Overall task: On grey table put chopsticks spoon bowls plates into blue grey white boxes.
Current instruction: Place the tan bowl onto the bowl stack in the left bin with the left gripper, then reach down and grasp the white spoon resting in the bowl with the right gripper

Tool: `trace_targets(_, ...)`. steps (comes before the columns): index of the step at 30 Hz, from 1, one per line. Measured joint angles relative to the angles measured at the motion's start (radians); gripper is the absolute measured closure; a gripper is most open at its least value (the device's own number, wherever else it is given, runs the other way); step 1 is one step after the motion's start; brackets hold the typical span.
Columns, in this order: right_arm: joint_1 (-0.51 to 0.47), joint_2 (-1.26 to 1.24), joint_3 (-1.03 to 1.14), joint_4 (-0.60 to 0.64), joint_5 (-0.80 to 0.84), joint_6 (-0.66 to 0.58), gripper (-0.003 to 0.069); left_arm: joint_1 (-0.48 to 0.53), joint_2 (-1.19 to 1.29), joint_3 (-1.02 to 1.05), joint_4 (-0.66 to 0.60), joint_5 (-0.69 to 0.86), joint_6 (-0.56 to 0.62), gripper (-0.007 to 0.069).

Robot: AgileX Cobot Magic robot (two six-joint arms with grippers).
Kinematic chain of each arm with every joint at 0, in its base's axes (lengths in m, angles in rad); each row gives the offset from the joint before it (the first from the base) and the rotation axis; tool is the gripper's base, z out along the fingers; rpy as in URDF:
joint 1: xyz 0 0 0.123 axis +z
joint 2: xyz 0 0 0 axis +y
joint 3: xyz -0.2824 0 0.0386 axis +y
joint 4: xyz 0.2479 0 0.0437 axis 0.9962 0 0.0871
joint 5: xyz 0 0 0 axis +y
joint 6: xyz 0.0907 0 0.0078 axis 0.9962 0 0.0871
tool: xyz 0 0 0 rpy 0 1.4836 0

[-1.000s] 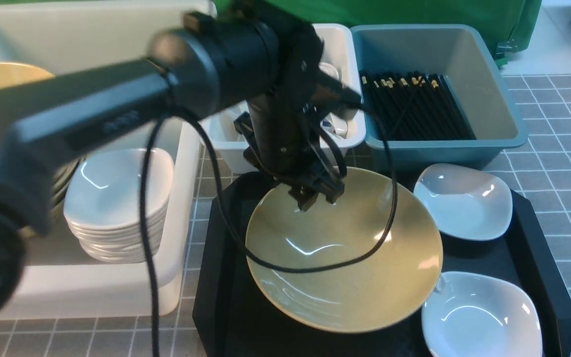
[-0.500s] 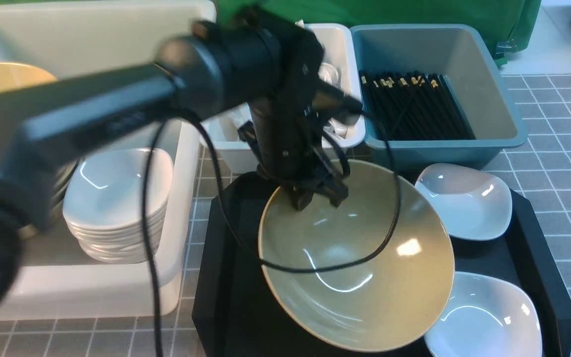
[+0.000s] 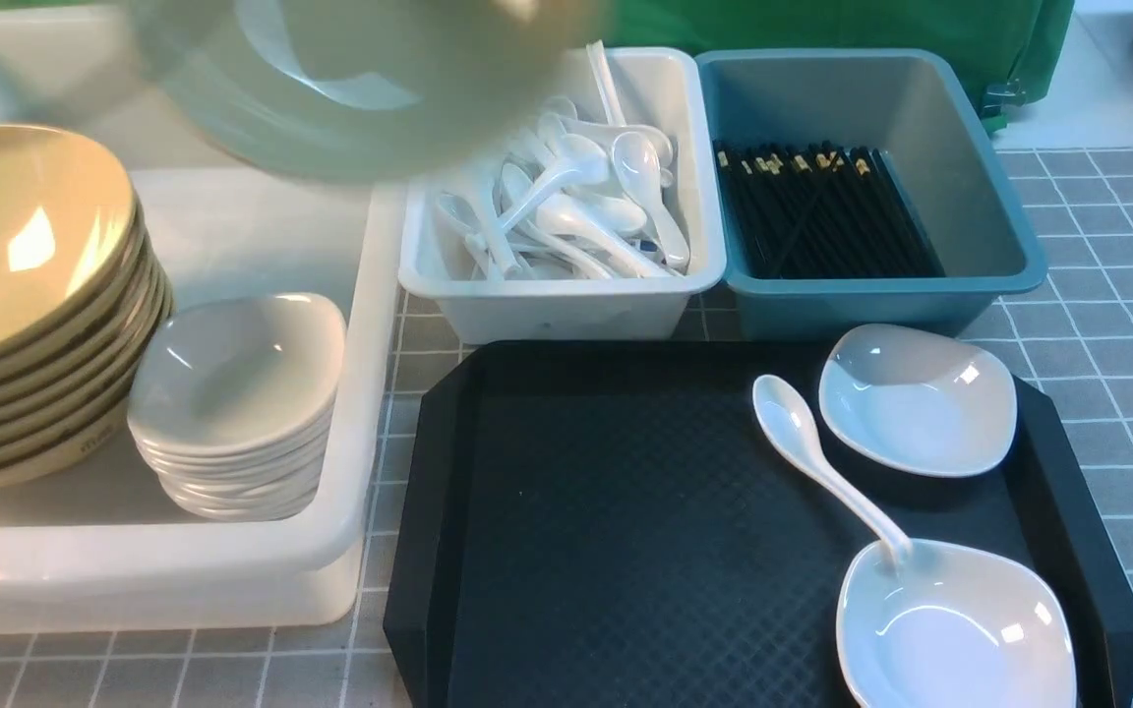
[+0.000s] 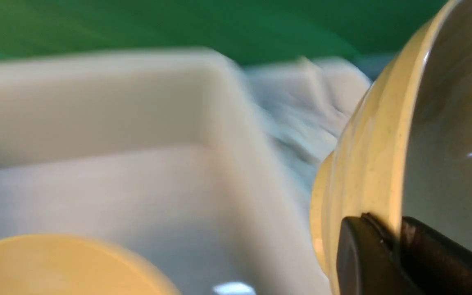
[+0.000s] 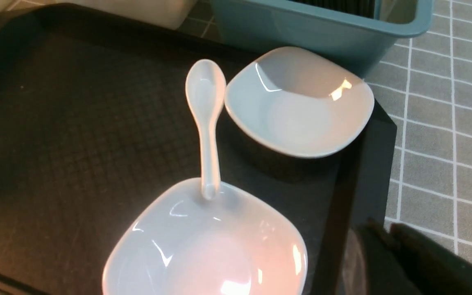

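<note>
Front view
Held bowl: you see it blurred and in the air, over the far part of the big white tub.
Bowl stack: the yellow stack sits tilted at the tub's left.
Plate stack: the white stack stands just right of it, inside the same tub.
Small white bin: this bin, right of the tub, holds a heap of spoons.
Blue-grey bin: this bin, far right, holds the chopsticks lying side by side.
Black tray: it lies on the grey worktop, near of the two small bins.
Spoon: it is on the tray's right half, its handle end resting on the near plate.
Far plate: it sits just right of the spoon's scoop.

Left wrist view
Left hand: your left hand is clamped on the held bowl, one finger outside the rim, one inside.
Below: the tub and the bowl stack, both blurred.

Right wrist view
Right hand: your right hand is a dark blur over the tray's right edge; you cannot tell whether it is apart or together.
Seen: spoon, near plate, far plate, tray, blue-grey bin, worktop.
</note>
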Motion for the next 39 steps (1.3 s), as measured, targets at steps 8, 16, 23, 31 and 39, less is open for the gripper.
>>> trace_targets(8, 0.000, 0.000, 0.000, 0.000, 0.000, 0.000, 0.0561, 0.404, -0.088, 0.214, 0.044, -0.078, -0.031, 0.0620)
trace_targets(16, 0.000, 0.000, 0.000, 0.000, 0.000, 0.000, 0.0561, 0.443, -0.042, 0.537, -0.009, -0.312, -0.034, 0.0613)
trace_targets(23, 0.008, 0.000, 0.013, 0.000, 0.000, 0.000, 0.0561, 0.443, 0.002, 0.578, -0.019, -0.323, 0.021, 0.0362)
trace_targets(31, 0.008, 0.000, 0.024, 0.000, -0.016, 0.000, 0.0557, 0.442, -0.108, 0.545, -0.052, -0.321, 0.023, 0.0098)
trace_targets(39, 0.008, 0.000, 0.026, 0.000, -0.036, 0.000, 0.0547, 0.399, -0.135, 0.556, -0.088, -0.329, 0.043, 0.0270)
